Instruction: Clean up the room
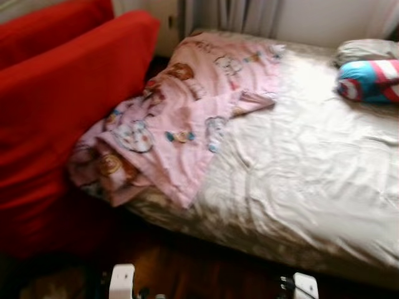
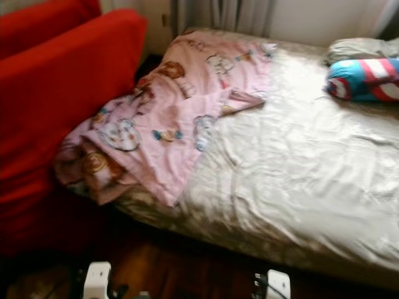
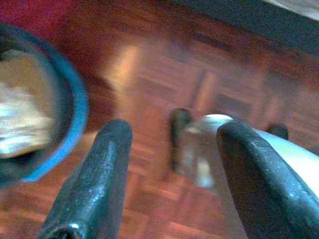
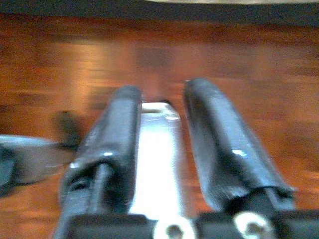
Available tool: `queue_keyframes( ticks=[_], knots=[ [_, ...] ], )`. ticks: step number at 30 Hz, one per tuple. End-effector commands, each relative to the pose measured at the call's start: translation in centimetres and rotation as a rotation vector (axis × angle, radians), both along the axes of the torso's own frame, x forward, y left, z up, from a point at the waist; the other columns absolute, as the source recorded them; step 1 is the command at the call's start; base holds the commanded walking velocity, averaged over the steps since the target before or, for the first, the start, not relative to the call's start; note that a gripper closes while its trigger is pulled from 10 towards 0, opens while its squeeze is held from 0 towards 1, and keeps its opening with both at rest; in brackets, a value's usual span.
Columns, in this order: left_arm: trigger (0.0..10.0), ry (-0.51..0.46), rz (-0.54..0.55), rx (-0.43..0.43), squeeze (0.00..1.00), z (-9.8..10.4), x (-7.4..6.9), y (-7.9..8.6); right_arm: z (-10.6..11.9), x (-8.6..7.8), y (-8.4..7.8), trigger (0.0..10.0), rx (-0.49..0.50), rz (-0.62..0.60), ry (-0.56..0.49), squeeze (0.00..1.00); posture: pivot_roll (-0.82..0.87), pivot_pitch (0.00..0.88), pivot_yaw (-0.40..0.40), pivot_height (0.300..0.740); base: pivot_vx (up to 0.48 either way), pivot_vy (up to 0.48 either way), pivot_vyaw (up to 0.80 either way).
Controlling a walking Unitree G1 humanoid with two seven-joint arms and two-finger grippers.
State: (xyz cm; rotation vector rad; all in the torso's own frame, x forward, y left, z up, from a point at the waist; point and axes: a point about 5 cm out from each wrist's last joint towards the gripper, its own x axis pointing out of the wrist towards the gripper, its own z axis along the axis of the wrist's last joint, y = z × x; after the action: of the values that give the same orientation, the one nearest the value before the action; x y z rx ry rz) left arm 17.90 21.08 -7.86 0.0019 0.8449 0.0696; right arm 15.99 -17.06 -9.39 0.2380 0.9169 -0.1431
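Note:
A crumpled pink blanket [image 1: 181,112] with cartoon prints lies over the left part of a bed [image 1: 299,180] covered in a shiny cream sheet. One corner of it hangs over the bed's near left edge. Both arms hang low: the left arm [image 1: 121,280] and the right arm [image 1: 305,285] show as white parts at the bottom edge. In the left wrist view my left gripper [image 3: 174,132] is open over the parquet floor, holding nothing. In the right wrist view my right gripper [image 4: 163,92] is open, also over bare floor.
A red sofa [image 1: 62,93] stands close along the bed's left side. A blue, red and white striped pillow [image 1: 371,80] and a grey pillow [image 1: 368,48] lie at the bed's far right. A blue-rimmed container [image 3: 35,114] stands on the floor by the left gripper. Dark parquet [image 1: 187,268] runs before the bed.

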Motion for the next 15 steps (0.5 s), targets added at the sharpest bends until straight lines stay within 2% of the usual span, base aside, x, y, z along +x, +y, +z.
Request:
queue_keyframes(
  ticks=[1,5,15],
  knots=[
    [10.0,0.031,0.002,-0.012,0.0,-0.53,-0.84,-0.56,-0.21,-0.72,-1.0,10.0,-0.02,-0.015,0.022,0.0,0.11,0.179,-0.024,0.74,0.0,0.0,0.0],
    [10.0,0.029,0.004,-0.021,0.0,-0.52,-0.82,-0.62,-0.1,-0.56,-1.0,10.0,-0.02,-0.008,0.004,0.0,0.11,0.172,-0.024,0.74,0.0,0.0,0.13],
    [10.0,0.023,0.029,-0.04,0.0,-0.54,-0.87,-0.67,-0.11,-0.58,-0.97,10.0,-0.017,-0.006,0.005,0.0,0.11,0.154,-0.022,0.74,0.0,0.0,0.8]
  ],
)
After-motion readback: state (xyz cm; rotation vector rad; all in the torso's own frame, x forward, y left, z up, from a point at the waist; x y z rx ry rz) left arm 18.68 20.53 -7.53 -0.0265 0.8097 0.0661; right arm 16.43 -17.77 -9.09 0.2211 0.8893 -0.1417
